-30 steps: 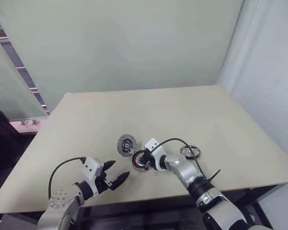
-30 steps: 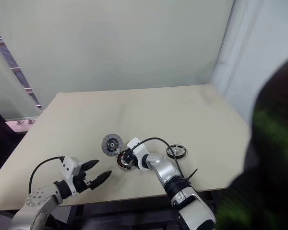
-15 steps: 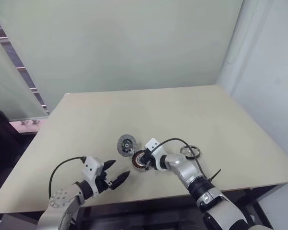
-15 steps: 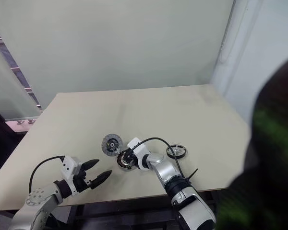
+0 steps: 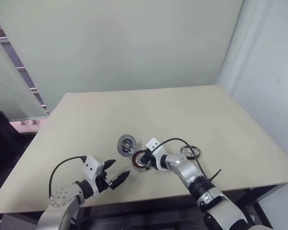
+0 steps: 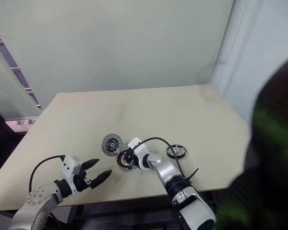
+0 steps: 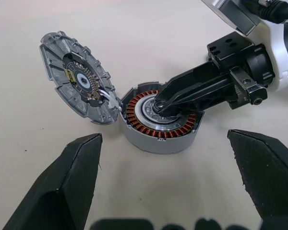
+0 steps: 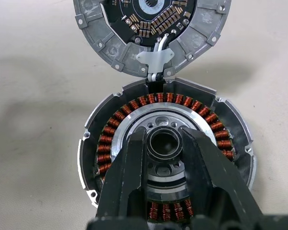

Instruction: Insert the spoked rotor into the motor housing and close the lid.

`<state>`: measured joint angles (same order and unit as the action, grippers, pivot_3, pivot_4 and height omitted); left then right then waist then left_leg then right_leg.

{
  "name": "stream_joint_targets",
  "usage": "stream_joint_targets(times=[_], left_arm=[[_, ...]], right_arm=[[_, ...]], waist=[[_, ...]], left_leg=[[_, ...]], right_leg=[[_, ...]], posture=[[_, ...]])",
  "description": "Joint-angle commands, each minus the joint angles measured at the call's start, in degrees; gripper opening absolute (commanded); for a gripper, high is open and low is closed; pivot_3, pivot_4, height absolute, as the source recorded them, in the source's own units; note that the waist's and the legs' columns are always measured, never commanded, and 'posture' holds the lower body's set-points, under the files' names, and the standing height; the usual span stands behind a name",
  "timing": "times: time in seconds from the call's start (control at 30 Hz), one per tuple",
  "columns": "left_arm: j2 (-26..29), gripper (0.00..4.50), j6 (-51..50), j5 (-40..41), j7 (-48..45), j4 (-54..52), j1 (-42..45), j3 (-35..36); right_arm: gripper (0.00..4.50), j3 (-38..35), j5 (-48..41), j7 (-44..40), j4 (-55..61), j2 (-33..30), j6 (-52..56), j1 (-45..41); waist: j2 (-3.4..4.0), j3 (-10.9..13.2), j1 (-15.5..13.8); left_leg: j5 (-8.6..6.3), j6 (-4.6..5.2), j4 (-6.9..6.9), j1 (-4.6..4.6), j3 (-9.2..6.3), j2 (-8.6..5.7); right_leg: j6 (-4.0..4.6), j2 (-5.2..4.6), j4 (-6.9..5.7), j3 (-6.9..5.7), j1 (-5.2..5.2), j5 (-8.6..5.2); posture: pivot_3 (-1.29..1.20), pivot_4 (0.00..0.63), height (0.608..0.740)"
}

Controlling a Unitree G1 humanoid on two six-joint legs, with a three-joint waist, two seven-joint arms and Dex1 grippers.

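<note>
The motor housing [image 8: 216, 139], with its copper ring of windings, lies flat near the table's front middle. My right gripper [image 8: 163, 143] reaches into it from the right, shut on the dark centre hub [image 7: 159, 105]. The grey lid [image 7: 72, 81] lies opened out beside the housing on its far-left side, inner face up, joined to it by short white wires. The spoked rotor [image 5: 191, 152] rests on the table to the right of my right arm. My left gripper [image 5: 118, 171] hovers open near the front left, pointing at the housing, nothing between its fingers.
The beige table [image 5: 221, 124] has its front edge beneath both arms. A white wall [image 5: 269, 72] rises close along the table's right side. A black cable [image 5: 175, 142] loops over my right wrist.
</note>
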<state>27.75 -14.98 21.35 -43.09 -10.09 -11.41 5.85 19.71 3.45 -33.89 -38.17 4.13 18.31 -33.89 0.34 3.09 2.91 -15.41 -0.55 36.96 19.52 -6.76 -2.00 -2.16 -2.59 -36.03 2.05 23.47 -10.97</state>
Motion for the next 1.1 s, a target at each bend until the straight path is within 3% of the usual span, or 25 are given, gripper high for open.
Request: stream_joint_targets(times=[0.03, 0.37, 0.7, 0.77, 0.83, 1.1], left_arm=[[0.33, 4.5, 0.99, 0.3, -0.18, -1.44, 0.74, 0.49], [0.2, 4.5, 1.17, 0.26, 0.0, -1.6, 0.44, 0.64], [0.16, 4.5, 1.2, 0.21, -0.09, -1.29, 0.73, 0.49], [0.19, 4.5, 1.2, 0.22, -0.17, -1.22, 0.79, 0.47], [0.24, 4.5, 1.19, 0.22, -0.25, -1.1, 0.93, 0.44], [0.36, 4.5, 0.98, 0.16, -0.36, -1.0, 1.44, 0.23]], right_arm=[[0.74, -0.32, 0.32, 0.4, -0.16, 0.48, -0.87, -1.5], [0.74, 0.01, 0.82, 0.59, -0.9, 0.38, -0.87, -1.72], [4.18, -0.94, -1.15, -1.22, 5.68, 0.41, 2.69, -0.97], [4.12, -1.07, -1.66, -1.58, 8.22, 0.38, 3.77, -0.45], [3.72, -1.0, -1.9, -1.72, 10.46, 0.3, 4.82, 0.09], [0.88, -0.02, -1.56, -1.31, 13.74, -0.19, 6.18, 1.41]], waist=[[0.0, 0.0, 0.0], [0.0, 0.0, 0.01], [0.01, 0.0, -0.02], [0.01, 0.0, 0.0], [0.01, 0.0, 0.01], [0.01, 0.0, -0.03]], left_leg=[[0.0, 0.0, 0.0, 0.0, 0.0, 0.0], [0.0, 0.0, 0.0, -0.01, 0.0, 0.0], [0.01, -0.01, 0.03, 0.0, -0.01, 0.0], [0.0, -0.01, 0.03, 0.0, 0.01, 0.0], [0.0, 0.0, 0.0, 0.0, 0.0, 0.0], [0.0, -0.01, -0.03, 0.01, 0.0, 0.01]], right_leg=[[0.0, 0.0, 0.0, 0.0, 0.0, 0.0], [0.0, 0.0, -0.02, 0.01, 0.0, 0.0], [0.0, 0.0, -0.01, 0.01, -0.01, 0.0], [0.0, 0.0, -0.01, 0.03, 0.0, 0.0], [0.0, 0.01, -0.02, 0.02, 0.03, 0.0], [0.0, 0.03, 0.0, 0.03, 0.03, 0.0]], posture=[[0.0, 0.0, 0.74], [0.0, 0.0, 0.74], [0.0, 0.0, 0.74], [0.0, 0.0, 0.74], [0.0, 0.0, 0.74], [0.0, 0.0, 0.74]])
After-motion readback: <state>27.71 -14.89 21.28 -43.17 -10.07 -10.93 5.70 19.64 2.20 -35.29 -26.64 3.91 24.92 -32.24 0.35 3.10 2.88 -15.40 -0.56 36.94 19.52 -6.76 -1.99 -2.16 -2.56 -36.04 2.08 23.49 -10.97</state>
